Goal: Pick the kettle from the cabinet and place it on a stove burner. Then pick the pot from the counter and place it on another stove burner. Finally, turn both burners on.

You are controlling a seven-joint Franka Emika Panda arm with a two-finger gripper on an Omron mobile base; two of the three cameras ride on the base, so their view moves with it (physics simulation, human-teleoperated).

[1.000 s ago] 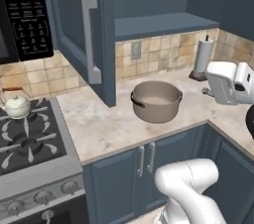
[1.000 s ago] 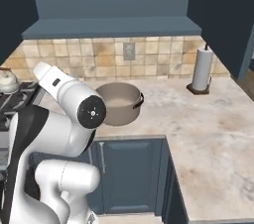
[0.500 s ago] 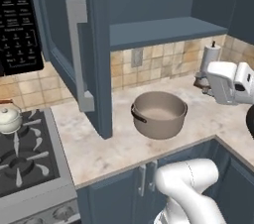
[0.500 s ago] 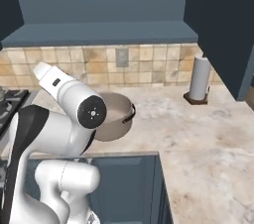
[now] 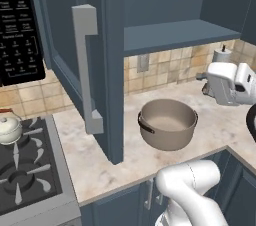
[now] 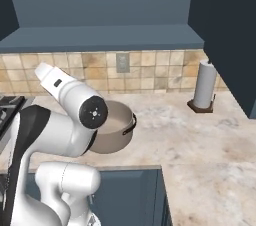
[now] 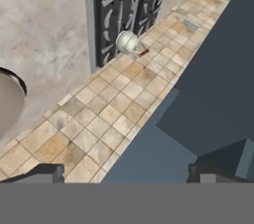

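On the marbled bench [image 5: 95, 170], the pot [image 5: 167, 124] waits below the cabinet's open door [image 5: 107, 60], which the arm could clip reaching in, its empty hand [image 7: 126, 171] spread.

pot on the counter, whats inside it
The pot looks empty: the left base view shows only its pale inner wall and floor. Its near rim hides a strip of the floor.
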